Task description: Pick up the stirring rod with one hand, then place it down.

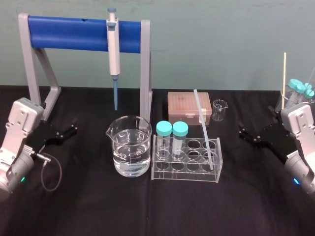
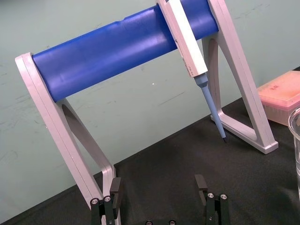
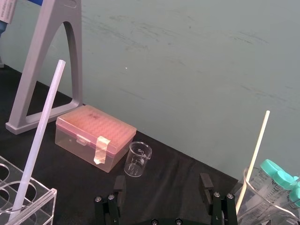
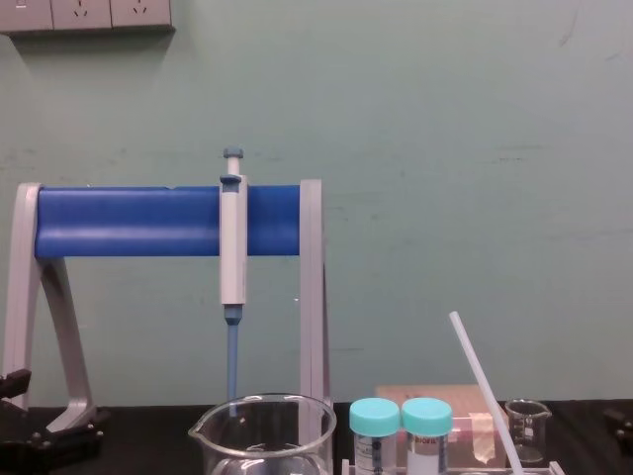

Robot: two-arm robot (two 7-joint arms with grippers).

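- Your right end effector (image 1: 247, 133) hovers low over the black bench (image 1: 147, 206). Its fingers (image 3: 205, 183) are spread apart and grip nothing.
- The stirring rod (image 1: 204, 129) is to the left of that end effector and clear of it. It stands tilted in the clear test-tube rack (image 1: 182, 173).
- The rod's lower end sits in a hole at the rack end nearer the right end effector. Its upper end leans away from that end effector, toward the back wall.
- Ahead and to the left of the right end effector are a pink tip box (image 1: 184, 105) and a small empty beaker (image 1: 219, 109).
- Your left end effector (image 1: 69, 129) is also spread wide and empty, just beside the foot of the pipette stand (image 1: 69, 33).
- From the left end effector, the rod is well off to the right, beyond the beaker of water (image 1: 129, 147).
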